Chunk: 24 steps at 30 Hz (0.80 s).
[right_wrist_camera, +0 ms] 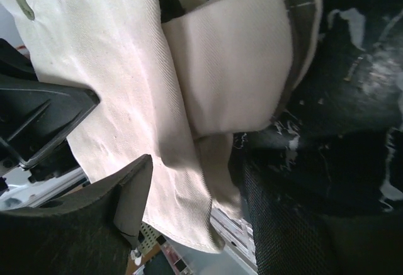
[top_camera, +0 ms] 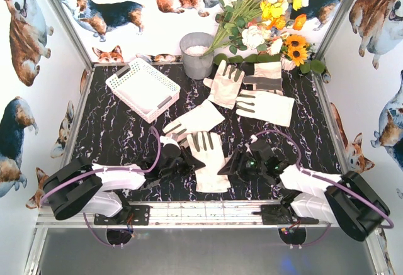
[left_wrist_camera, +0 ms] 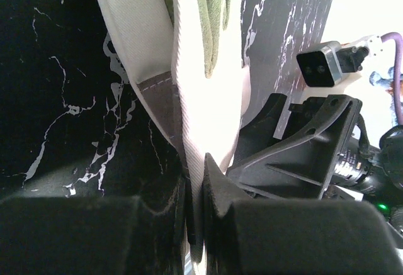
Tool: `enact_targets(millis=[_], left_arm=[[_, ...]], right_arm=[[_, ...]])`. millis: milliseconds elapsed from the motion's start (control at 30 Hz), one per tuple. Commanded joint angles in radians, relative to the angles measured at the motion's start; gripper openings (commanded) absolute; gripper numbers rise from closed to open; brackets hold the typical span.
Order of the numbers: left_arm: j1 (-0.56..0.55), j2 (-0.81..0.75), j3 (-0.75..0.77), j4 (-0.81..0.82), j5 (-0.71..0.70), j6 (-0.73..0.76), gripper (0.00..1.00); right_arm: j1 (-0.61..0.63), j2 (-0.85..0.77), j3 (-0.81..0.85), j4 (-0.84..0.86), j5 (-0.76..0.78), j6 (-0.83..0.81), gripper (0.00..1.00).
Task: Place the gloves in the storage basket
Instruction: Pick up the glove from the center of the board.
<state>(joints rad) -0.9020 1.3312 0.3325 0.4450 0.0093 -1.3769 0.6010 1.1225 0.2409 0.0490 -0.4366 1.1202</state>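
Observation:
The nearest of the gloves (top_camera: 211, 168) lies cream-white at the table's front, between both arms. My left gripper (top_camera: 184, 162) is shut on its left edge; in the left wrist view the left gripper (left_wrist_camera: 196, 171) pinches a thin fold of this glove (left_wrist_camera: 204, 99). My right gripper (top_camera: 228, 165) stands at its right edge. In the right wrist view the right gripper (right_wrist_camera: 192, 184) is open, with the glove (right_wrist_camera: 113, 67) and its folded cuff hanging loose between the fingers. The storage basket (top_camera: 129, 72), white and latticed, stands at the back left with nothing in it.
More gloves lie mid-table (top_camera: 195, 119), right of centre (top_camera: 267, 107) and further back (top_camera: 225, 83), (top_camera: 264, 77). A grey metal bucket (top_camera: 197, 55) and a bunch of flowers (top_camera: 264, 11) stand at the back wall. Corgi-print walls close in three sides.

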Motion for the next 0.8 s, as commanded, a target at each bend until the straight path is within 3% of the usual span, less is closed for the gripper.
enact_targets(millis=[0, 300, 667, 767], left_arm=[[-0.004, -0.020, -0.013, 0.042, -0.010, -0.030, 0.00], [-0.005, -0.018, -0.016, 0.040, -0.007, -0.031, 0.00], [-0.005, -0.047, -0.039, -0.048, -0.031, -0.007, 0.01], [-0.005, -0.074, -0.041, -0.091, -0.038, 0.007, 0.28]], right_arm=[[-0.001, 0.069, -0.032, 0.102, -0.028, 0.009, 0.62], [-0.001, 0.140, -0.024, 0.177, -0.050, 0.021, 0.58], [-0.001, 0.051, 0.006, 0.046, -0.037, 0.004, 0.00], [-0.001, 0.042, 0.034, -0.005, -0.044, -0.006, 0.00]])
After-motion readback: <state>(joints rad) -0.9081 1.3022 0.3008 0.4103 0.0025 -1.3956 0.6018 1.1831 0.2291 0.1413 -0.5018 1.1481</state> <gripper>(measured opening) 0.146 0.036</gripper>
